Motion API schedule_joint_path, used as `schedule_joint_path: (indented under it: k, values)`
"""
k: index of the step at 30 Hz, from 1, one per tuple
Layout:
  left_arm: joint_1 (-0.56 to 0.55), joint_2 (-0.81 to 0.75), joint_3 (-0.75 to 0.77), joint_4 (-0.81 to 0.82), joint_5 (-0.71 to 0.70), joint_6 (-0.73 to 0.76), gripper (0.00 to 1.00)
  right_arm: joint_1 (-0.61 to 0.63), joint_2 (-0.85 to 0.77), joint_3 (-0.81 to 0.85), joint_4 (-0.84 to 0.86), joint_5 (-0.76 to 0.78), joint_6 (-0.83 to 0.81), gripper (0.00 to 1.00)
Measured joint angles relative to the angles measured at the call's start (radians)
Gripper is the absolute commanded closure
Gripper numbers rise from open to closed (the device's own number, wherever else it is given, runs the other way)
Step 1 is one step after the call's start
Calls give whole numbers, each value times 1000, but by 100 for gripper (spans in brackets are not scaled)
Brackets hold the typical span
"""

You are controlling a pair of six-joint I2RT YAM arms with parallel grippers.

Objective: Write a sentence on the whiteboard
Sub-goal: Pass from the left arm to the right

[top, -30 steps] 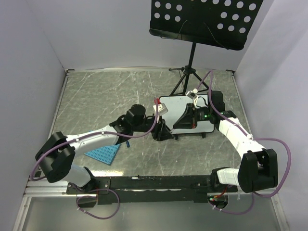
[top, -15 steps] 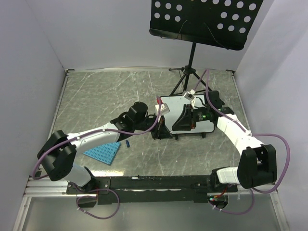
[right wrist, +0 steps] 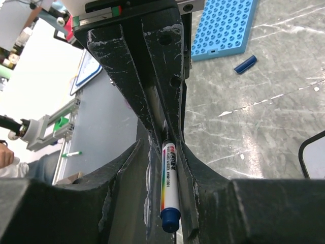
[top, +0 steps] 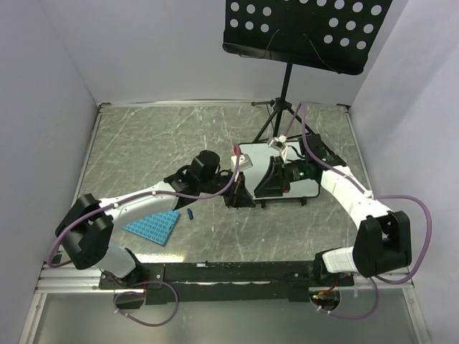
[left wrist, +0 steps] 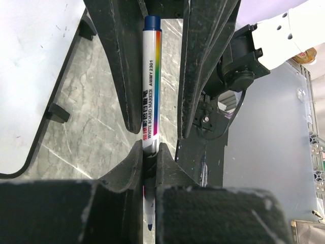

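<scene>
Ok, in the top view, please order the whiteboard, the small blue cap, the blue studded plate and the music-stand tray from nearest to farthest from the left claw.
1. whiteboard, just right of the left claw.
2. small blue cap, on the table to its left.
3. blue studded plate, further left.
4. music-stand tray, high at the back.
</scene>
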Motion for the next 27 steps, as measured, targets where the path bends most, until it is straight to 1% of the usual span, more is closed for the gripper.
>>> schedule_joint_path:
  k: [10, 16, 17, 19, 20, 22, 23, 25, 26, 27]
  values:
    - [9, 0, 0, -23, 13, 0, 99, 27, 27, 27, -78, 44, -67, 63]
    - [18, 0, 0, -22, 24, 0, 99, 31, 35, 40, -100, 59, -86, 67]
    - [19, 0, 0, -22, 26, 0, 99, 31, 37, 40, -101, 60, -87, 72]
    - [19, 0, 0, -23, 33, 0, 99, 31, 38, 40, -101, 62, -89, 76]
    - [19, 0, 0, -22, 35, 1, 99, 31, 38, 40, -101, 64, -89, 80]
    - [19, 0, 0, -22, 40, 2, 99, 31, 38, 40, -101, 68, -89, 85]
    - [19, 0, 0, -22, 43, 5, 99, 31, 39, 40, -102, 66, -89, 91]
    - [19, 0, 0, -22, 47, 8, 99, 31, 39, 41, -106, 64, -89, 95]
    - [19, 0, 0, -22, 49, 8, 98, 31, 39, 41, -108, 63, -89, 99]
    - [19, 0, 0, -22, 49, 8, 97, 31, 39, 41, -109, 62, -90, 100]
